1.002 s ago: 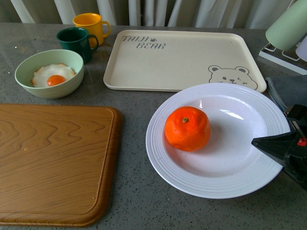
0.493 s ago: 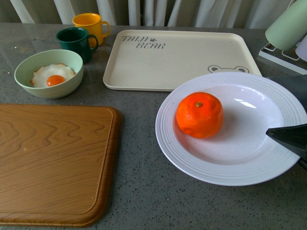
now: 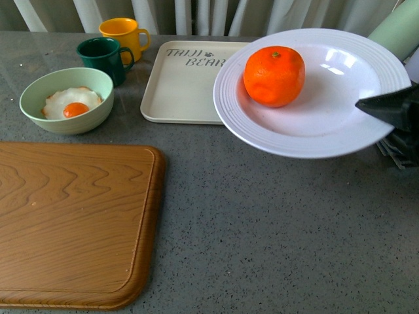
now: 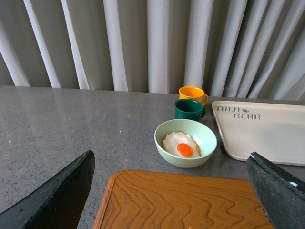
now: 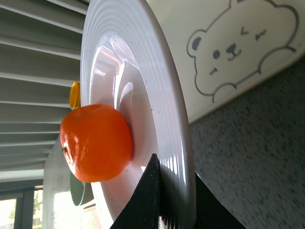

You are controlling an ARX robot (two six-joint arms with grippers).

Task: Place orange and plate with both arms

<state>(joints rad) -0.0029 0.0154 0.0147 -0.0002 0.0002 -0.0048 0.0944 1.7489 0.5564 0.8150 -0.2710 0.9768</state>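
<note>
Over the cream tray (image 3: 183, 91), right claw (image 3: 361, 104) clenched on the airborne plate (image 3: 262, 124) rim, orange (image 3: 273, 75) aboard; left claw (image 4: 171, 154) spread wide.

right gripper (image 3: 386, 108) has lifted plate (image 3: 327, 131) — orange (image 3: 273, 76) aboard — over tray (image 3: 183, 85).

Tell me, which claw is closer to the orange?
The right. The right claw pinches the rim of the plate that carries the orange. The left claw hangs open over by the wooden board, and its camera shows no orange.
</note>
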